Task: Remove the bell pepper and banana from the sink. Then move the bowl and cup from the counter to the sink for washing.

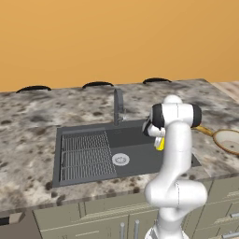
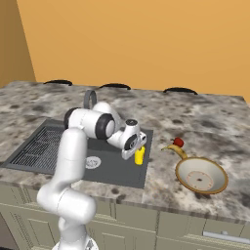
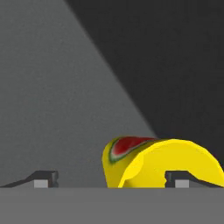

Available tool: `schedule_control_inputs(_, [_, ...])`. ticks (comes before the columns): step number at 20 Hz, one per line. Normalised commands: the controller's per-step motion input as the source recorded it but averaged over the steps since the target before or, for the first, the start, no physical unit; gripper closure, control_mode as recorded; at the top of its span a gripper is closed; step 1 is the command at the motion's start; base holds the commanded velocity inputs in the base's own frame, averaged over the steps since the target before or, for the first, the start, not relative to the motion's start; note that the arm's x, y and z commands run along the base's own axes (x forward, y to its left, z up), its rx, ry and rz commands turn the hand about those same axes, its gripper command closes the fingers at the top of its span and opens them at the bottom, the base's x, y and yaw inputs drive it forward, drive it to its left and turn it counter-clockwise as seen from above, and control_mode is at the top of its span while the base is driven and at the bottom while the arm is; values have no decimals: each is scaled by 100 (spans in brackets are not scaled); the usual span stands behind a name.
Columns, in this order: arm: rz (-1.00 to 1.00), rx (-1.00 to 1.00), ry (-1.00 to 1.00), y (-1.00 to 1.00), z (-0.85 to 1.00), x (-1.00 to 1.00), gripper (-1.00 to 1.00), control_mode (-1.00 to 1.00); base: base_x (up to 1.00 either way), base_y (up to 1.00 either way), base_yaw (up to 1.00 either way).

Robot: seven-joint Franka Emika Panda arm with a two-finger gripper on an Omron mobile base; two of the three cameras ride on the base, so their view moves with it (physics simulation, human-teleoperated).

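The yellow cup (image 3: 162, 164) with its red mark lies under and past my gripper's (image 3: 111, 180) right finger, in the dark sink's (image 1: 84, 133) right end. My gripper (image 2: 137, 151) is open, its jaws standing wide apart. From the side views, the cup (image 2: 139, 156) (image 1: 160, 144) sits just below the hand, inside the basin. The beige bowl (image 2: 201, 177) (image 1: 228, 140) sits on the counter right of the sink. Beside it, toward the sink, lie the banana (image 2: 177, 150) and the red bell pepper (image 2: 178, 142).
The white drain (image 1: 120, 159) is in the middle of the basin, with the ribbed drainer (image 1: 84, 156) to its left. The grey faucet (image 1: 118, 106) stands behind the sink. Speckled counter (image 1: 28, 121) runs all around, and cabinet fronts lie below.
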Motion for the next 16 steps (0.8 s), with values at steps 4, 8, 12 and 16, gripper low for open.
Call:
schedule_control_inputs(4, [-1,0,2,-3,35,-6,-100,-100,0,0,0])
schedule_control_inputs(8, [-5,0,0,-1,39,-19,-100,-100,0,0,0])
schedule_control_inputs(12, [-5,0,1,-1,42,-25,-100,-100,0,0,0])
schedule_control_inputs(16, [-5,0,0,-2,41,-32,-100,-100,0,0,0])
